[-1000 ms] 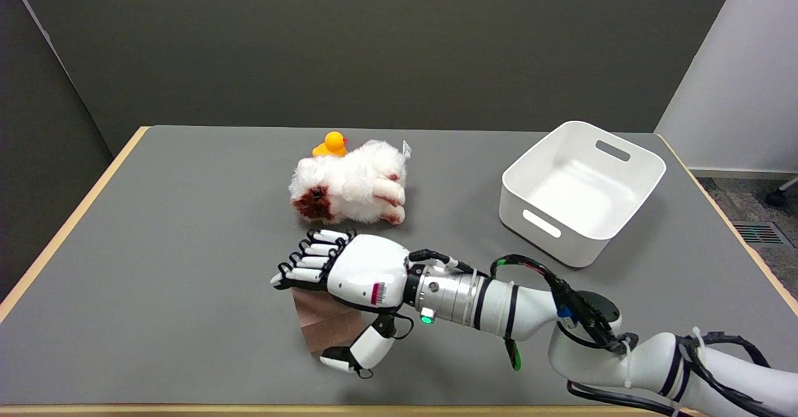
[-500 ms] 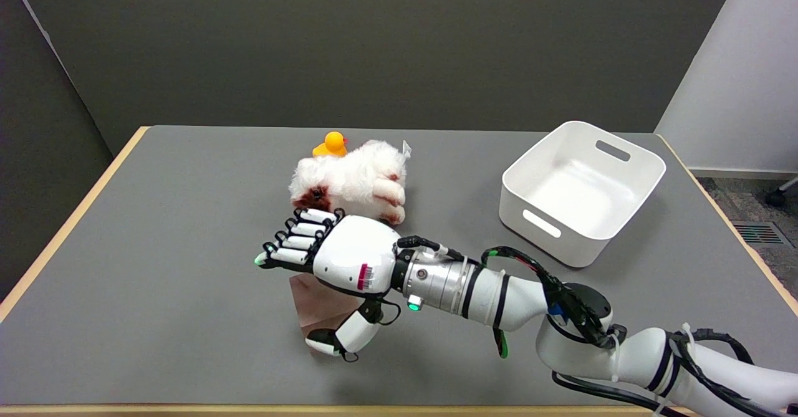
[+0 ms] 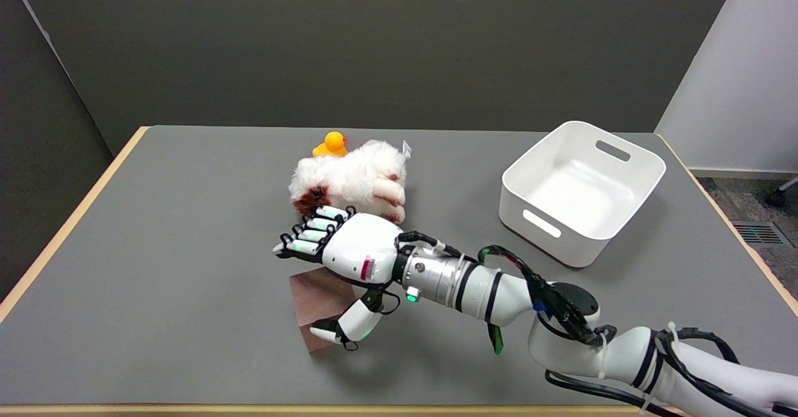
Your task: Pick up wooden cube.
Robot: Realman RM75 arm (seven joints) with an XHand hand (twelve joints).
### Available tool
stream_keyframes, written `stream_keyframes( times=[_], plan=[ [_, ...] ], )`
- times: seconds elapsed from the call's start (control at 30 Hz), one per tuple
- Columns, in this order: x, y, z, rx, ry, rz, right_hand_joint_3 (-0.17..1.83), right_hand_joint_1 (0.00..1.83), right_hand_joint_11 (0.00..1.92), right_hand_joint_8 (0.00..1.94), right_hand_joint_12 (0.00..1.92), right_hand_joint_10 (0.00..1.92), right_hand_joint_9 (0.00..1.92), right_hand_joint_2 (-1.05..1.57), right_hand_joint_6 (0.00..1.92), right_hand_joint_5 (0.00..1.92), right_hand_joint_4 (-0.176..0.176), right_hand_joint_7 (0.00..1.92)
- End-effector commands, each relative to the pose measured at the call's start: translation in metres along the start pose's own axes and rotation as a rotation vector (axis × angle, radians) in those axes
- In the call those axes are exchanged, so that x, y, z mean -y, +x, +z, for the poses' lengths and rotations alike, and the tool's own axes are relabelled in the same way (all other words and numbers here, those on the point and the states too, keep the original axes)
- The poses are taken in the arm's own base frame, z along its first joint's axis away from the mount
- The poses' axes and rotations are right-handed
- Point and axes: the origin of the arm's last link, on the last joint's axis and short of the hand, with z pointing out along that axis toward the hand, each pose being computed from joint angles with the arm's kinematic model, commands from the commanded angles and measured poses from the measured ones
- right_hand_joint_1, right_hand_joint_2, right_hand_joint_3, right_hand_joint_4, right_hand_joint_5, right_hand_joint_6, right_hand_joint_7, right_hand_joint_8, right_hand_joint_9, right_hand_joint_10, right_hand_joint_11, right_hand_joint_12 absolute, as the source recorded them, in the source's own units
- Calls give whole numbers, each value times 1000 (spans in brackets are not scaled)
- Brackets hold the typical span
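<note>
The grey counter (image 3: 187,230) with its pale wooden edge carries everything here. The white right arm (image 3: 561,336) reaches in from the lower right, low across the near side. Toward the far right sits a white bin (image 3: 642,174) with slotted handles, turned at an angle and well apart from the rest. Near the middle, farther back, a fluffy white plush (image 3: 358,180) with brown patches lies on its side. The hand (image 3: 349,261) hovers just in front of the plush, back upward, its fingers (image 3: 315,233) stretched out open toward the left and its thumb (image 3: 349,326) reaching down on the near side. Under the hand rests the cube (image 3: 315,305), brown, flat on the counter near the front edge; the thumb lies against its near right face, but the fingers have not closed on it. Smallest, a yellow duck (image 3: 330,144) peeks out from just behind the plush.
</note>
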Motion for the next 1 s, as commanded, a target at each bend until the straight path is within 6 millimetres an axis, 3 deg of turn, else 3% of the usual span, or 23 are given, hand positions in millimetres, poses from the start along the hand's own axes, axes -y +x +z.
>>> stream_keyframes(
  times=[0.03, 0.53, 0.67, 0.8, 0.87, 0.93, 0.97, 1.0],
  plan=[
    [-8, -16, 4, 39, -51, 42, 866, 548, 18, 337, 1179, 696, 160, 562, 387, 192, -7, 296],
    [-13, -22, -11, 50, -89, 60, 885, 659, 127, 509, 1285, 916, 339, 592, 415, 219, -38, 477],
    [-13, -22, -13, 46, -95, 59, 916, 783, 233, 639, 1411, 1014, 434, 609, 480, 244, -54, 549],
    [-14, -19, -12, 40, -92, 51, 921, 926, 396, 945, 1585, 1153, 592, 708, 591, 298, -86, 723],
    [-13, -17, -11, 34, -86, 48, 371, 1288, 467, 1338, 1629, 1233, 636, 1027, 701, 356, -97, 772],
    [-14, -14, -10, 25, -83, 43, 357, 1326, 520, 1360, 1660, 1263, 671, 1030, 819, 417, -86, 795],
    [-15, -12, -9, 21, -84, 40, 298, 1293, 545, 1382, 1680, 1276, 697, 1080, 998, 438, -104, 804],
    [-16, -10, -9, 15, -86, 37, 149, 1219, 574, 1437, 1708, 1290, 736, 1203, 1326, 453, -149, 813]
  ],
)
